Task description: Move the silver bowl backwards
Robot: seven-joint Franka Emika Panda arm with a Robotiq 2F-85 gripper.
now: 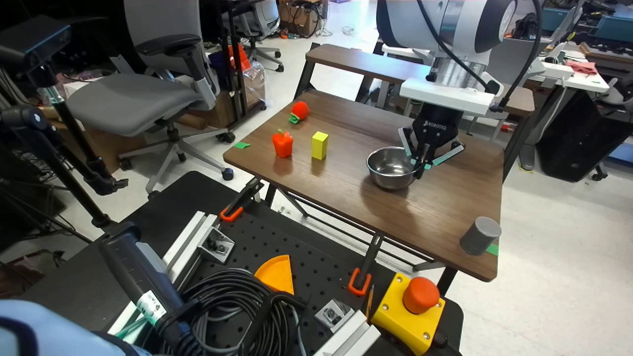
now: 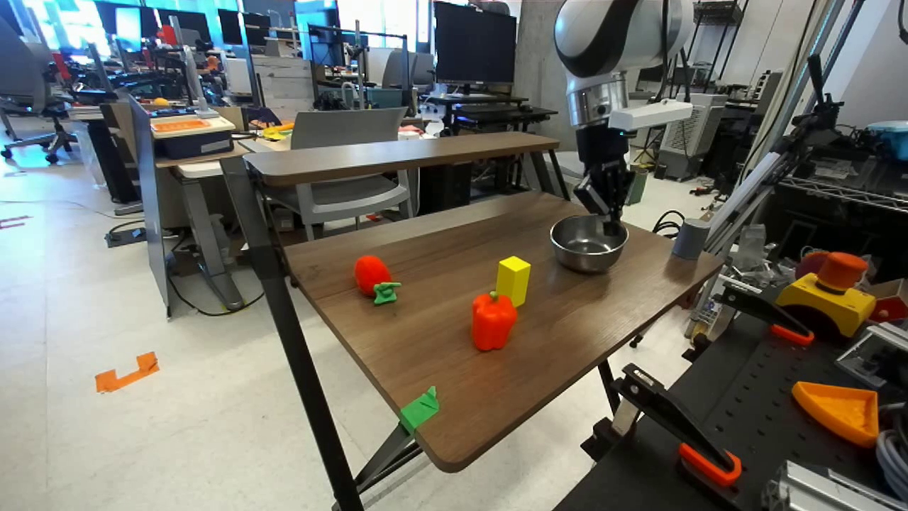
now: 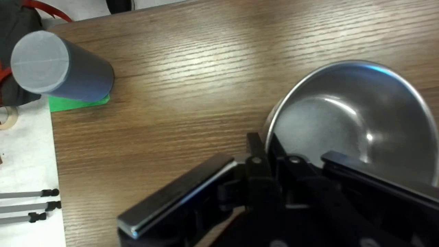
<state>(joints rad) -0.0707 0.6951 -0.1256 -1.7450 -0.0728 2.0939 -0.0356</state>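
Two fingers (image 3: 254, 145) pinched one silver bowl (image 3: 349, 118) by its rim. It separated one cylinder (image 1: 480, 236) from one block (image 1: 319, 146), one pepper (image 1: 283, 145), one red oval (image 1: 299, 109)

- In the wrist view, we have bare tabletop (image 3: 178, 130) between the grey cylinder (image 3: 65, 68), upper left, and the silver bowl (image 3: 360, 113), right.
- In an exterior view, near mid-frame, a yellow block (image 1: 319, 146) and red bell pepper (image 1: 283, 144) bar us, a gap between them.
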